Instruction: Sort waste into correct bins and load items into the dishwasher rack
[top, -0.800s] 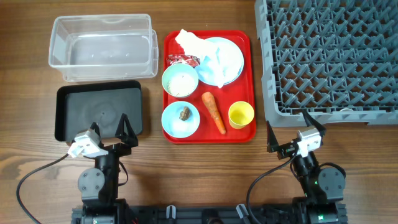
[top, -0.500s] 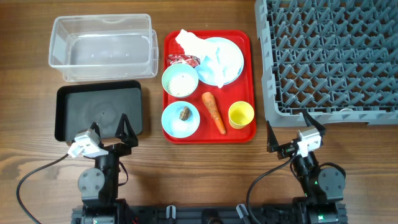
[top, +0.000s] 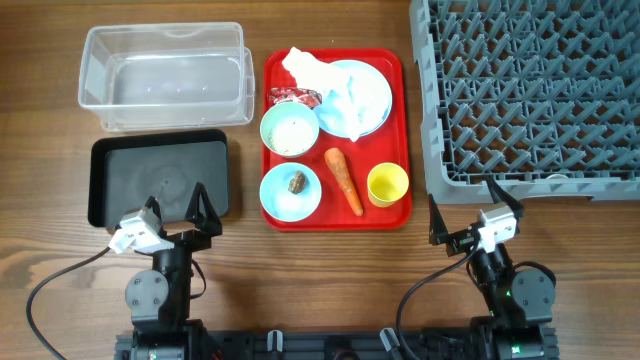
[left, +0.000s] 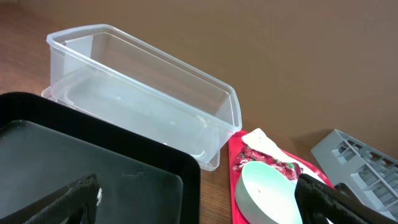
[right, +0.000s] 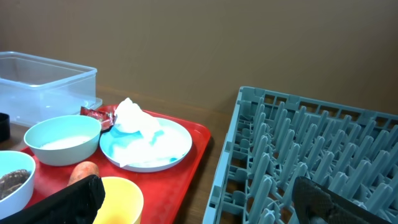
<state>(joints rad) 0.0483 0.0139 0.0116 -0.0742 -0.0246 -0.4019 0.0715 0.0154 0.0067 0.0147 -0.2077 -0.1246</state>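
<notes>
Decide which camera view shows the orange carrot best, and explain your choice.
The overhead view: the carrot lies whole and uncovered on the red tray. The right wrist view catches only one end; the left wrist view misses it.

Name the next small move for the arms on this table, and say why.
Probably swing the left gripper forward and right, over the orange carrot on the flat red tray. It and the right gripper stand open and empty. The carrot lies bare, easy to pinch, and the clear rectangular plastic tub and shallow black rectangular tray sit on the left arm's side.
</notes>
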